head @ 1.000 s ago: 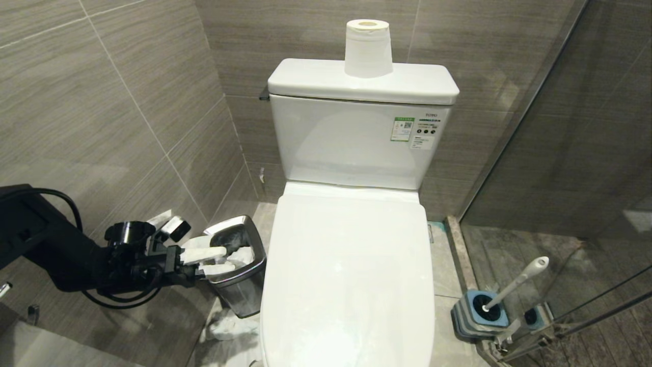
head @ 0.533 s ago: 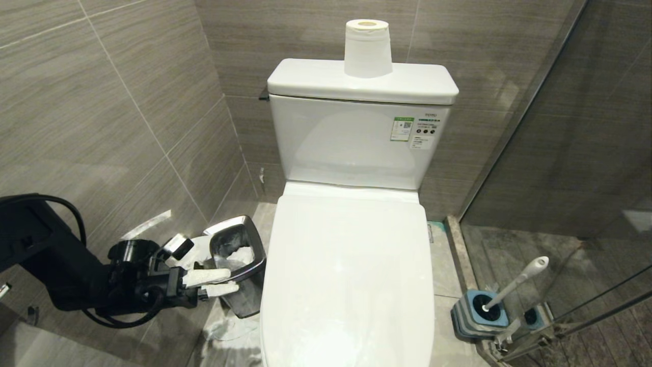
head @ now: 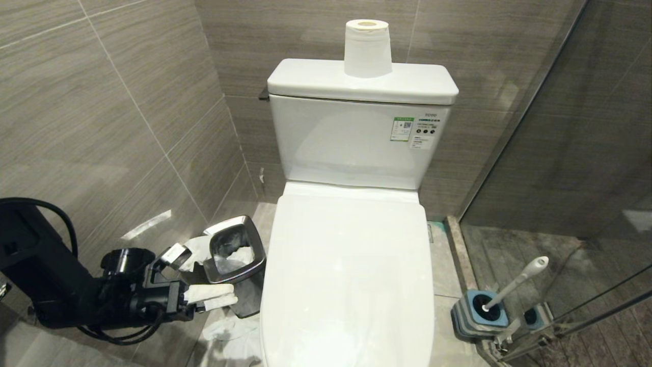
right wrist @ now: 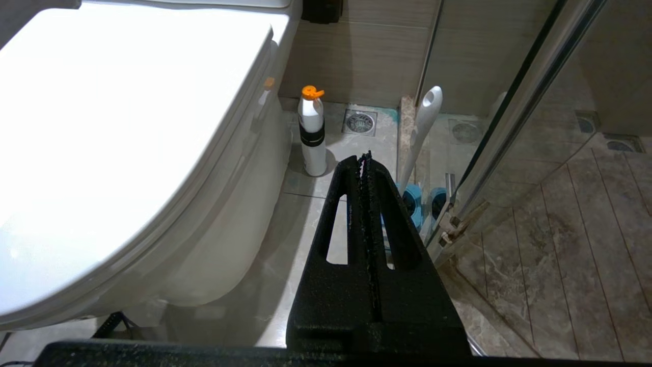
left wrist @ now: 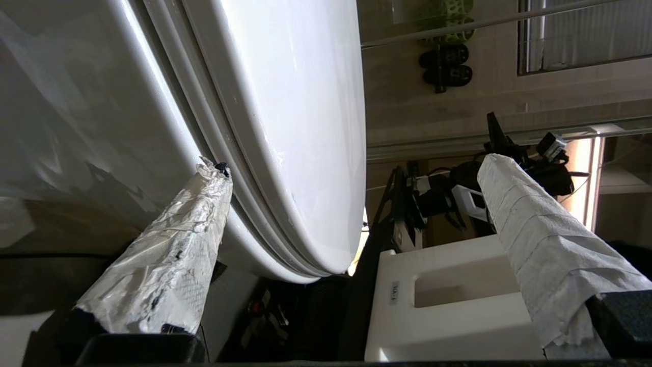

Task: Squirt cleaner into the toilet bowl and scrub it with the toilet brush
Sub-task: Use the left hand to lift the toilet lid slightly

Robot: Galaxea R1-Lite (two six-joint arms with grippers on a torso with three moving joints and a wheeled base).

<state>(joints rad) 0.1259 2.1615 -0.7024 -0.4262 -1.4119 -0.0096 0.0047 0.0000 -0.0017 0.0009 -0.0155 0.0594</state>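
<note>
A: What is at the lower left of the head view?

B: The left claw [head: 221,296], low beside the toilet, its two paper-wrapped fingers [head: 210,290] spread wide and holding nothing. Just behind it stands the steel-rimmed waste bin [head: 250,260] with crumpled paper inside, and more tissue [head: 226,329] lies on the floor below.

A: And in the middle?

B: The toilet bowl [head: 267,326] itself is covered: the white lid [head: 351,275] is down flat over it, so no water or blue cleaner can be seen. A toilet paper roll [head: 368,48] stands on the cistern [head: 361,81] at the upper centre. In the left wrist view the fingers bracket the lid's front edge [left wrist: 305,153], one tip close to the seam under it.

A: To the right?

B: The toilet brush [head: 517,281] sits in its blue-and-grey holder [head: 479,313] at the lower right, by the glass shower partition [head: 586,153], untouched. The right wrist view shows a white bottle with an orange cap [right wrist: 311,132] on the floor between toilet and brush; likely the cleaner. The right claw [right wrist: 365,163] is pressed together, empty.

A: So how far along?

B: Barely begun, I judge. The lid must go up first; squirting and scrubbing are all left.
</note>
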